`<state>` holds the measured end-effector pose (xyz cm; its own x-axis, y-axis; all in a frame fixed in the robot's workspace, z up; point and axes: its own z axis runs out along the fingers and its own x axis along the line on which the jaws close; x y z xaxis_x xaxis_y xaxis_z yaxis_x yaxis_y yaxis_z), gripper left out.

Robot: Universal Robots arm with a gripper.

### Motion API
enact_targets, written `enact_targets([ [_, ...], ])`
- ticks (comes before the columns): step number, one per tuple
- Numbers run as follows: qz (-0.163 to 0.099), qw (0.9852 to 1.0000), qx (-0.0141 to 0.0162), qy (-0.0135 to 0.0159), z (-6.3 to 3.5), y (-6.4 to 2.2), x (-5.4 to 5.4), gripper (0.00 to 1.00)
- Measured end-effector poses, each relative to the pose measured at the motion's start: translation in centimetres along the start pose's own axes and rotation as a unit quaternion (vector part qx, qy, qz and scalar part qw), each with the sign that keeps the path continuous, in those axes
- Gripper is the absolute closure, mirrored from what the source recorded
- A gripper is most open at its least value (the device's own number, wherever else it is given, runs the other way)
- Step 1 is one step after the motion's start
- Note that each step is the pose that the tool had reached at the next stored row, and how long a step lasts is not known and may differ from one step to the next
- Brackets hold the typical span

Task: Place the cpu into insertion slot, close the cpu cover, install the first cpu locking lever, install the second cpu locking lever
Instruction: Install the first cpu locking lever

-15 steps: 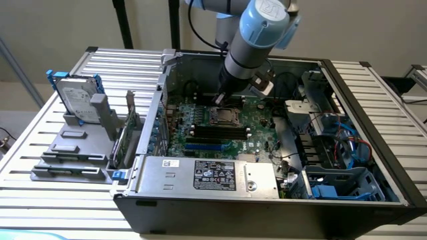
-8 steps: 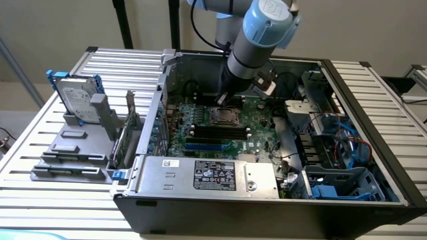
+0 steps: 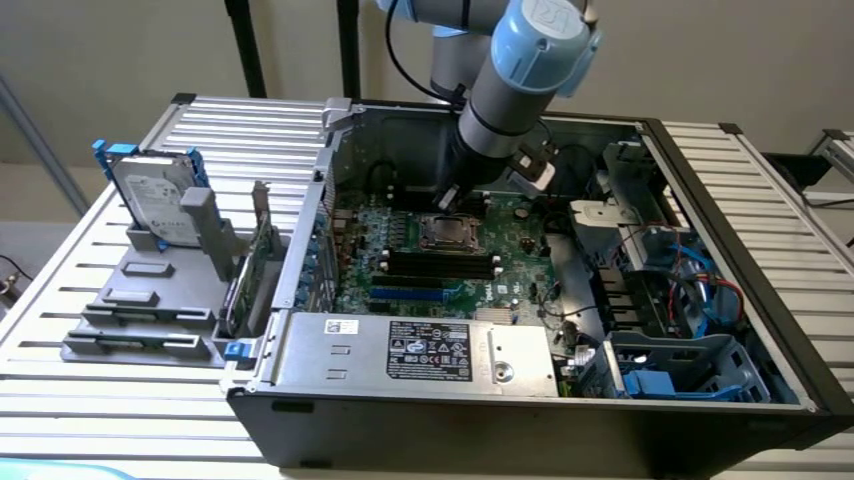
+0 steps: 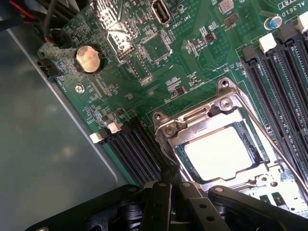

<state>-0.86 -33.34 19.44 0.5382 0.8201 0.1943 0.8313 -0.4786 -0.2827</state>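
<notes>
Seen from the wrist, the pale cpu lies flat in the insertion slot, which is mostly hidden under it. The silvery cpu cover is folded down around the chip. One thin locking lever runs along the cover's side by the memory slots. The other lever runs along the opposite side and ends at my gripper, whose black fingers are shut together at the lever's tip. In the exterior view the gripper hangs just behind the socket inside the open computer case.
Long black memory slots flank the socket, with more on the other side. A coin battery sits on the green board. The grey power supply box fills the case front. A hard drive stands outside on the exterior view's left.
</notes>
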Motion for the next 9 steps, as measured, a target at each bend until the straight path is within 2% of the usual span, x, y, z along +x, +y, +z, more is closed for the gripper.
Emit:
enact_targets([
  [4,0.000,1.0000,-0.0016,-0.0025,0.01,0.13,0.16,0.89],
  [9,0.001,1.0000,-0.0020,-0.0031,0.02,0.36,0.36,0.89],
])
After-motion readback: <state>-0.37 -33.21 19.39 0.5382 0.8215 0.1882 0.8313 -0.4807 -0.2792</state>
